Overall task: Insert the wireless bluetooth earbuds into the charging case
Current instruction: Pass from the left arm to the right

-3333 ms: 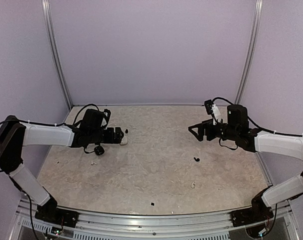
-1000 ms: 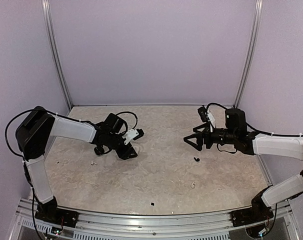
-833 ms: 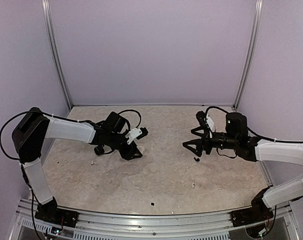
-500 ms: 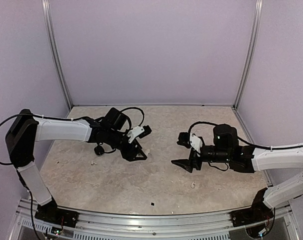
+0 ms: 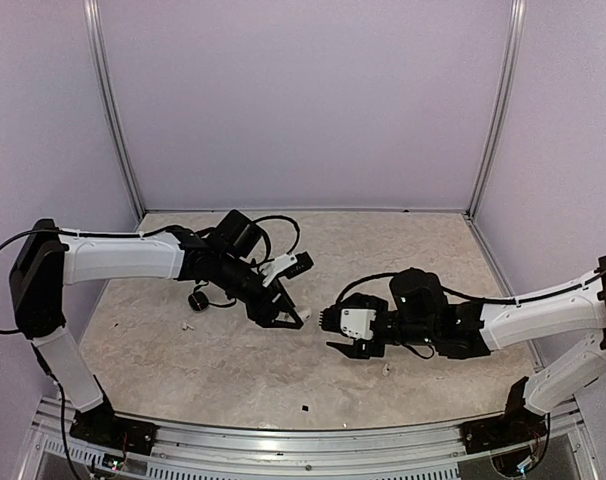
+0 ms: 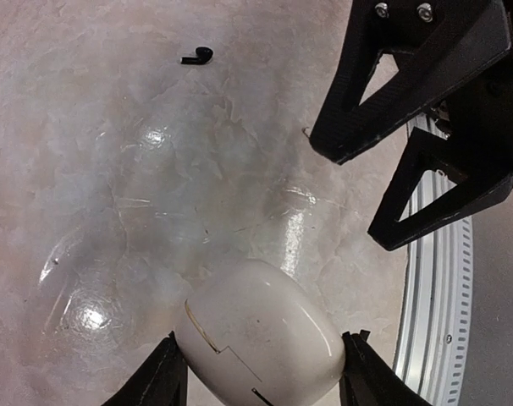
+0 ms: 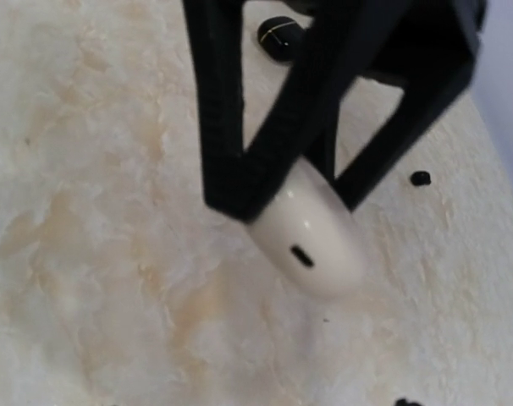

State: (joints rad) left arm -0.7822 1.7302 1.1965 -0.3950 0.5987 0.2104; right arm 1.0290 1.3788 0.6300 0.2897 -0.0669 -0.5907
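Left gripper (image 6: 262, 359) is clamping the closed charging case (image 6: 256, 326) | right gripper (image 6: 350, 199) is hovering just beside it, jaws apart, empty | black earbud (image 6: 197, 57) is lying loose, well apart | advice: likely opening the case; holding it steady, closing squarely and slowly.

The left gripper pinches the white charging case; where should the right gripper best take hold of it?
Likely the rounded free end of the charging case, which juts past the left gripper's fingers. The open right gripper faces that end, so come straight on, jaws across the sides those fingers leave bare.
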